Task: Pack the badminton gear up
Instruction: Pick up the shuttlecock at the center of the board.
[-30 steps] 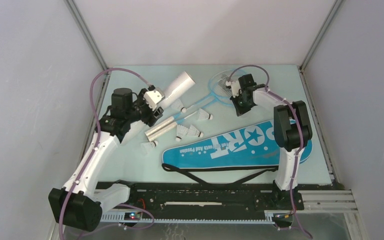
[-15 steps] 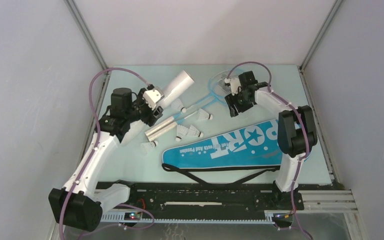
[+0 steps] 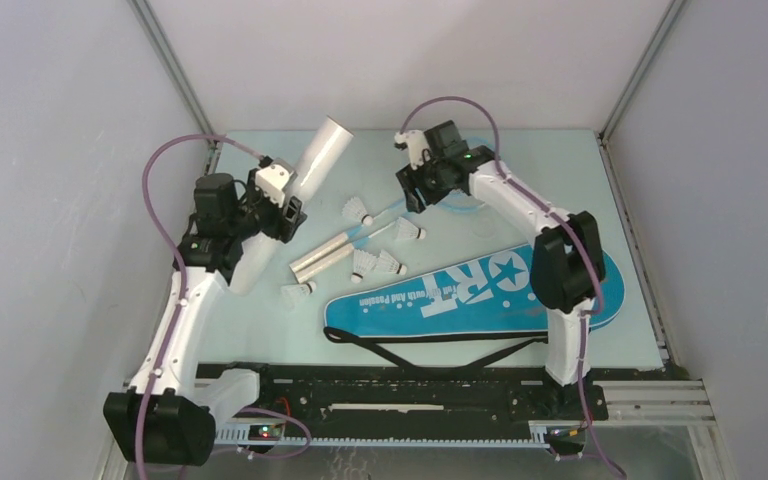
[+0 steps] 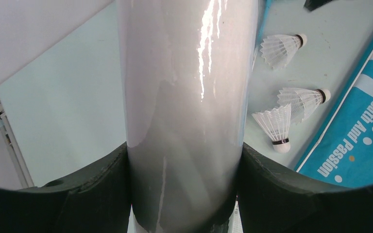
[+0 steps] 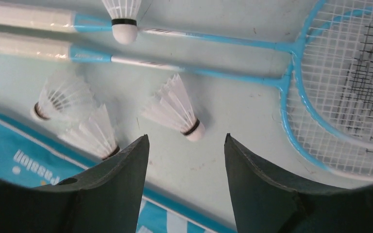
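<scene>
Loading shuttlecocks: the left gripper (image 4: 184, 162) clamps the tube (image 3: 318, 152) tilted upward, while the right gripper (image 5: 184, 145) hangs open above a shuttlecock (image 5: 175, 110) it must next lower onto and pinch

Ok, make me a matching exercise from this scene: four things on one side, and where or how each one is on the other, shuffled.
Column one
1. white tube
2. racket bag
3. right tool
4. rackets

Column two
A. open, aimed at a shuttlecock
B. lying side by side
C. gripped by the left tool
D. lying flat, black strap along its near edge

Pairs: 1-C, 2-D, 3-A, 4-B
</scene>
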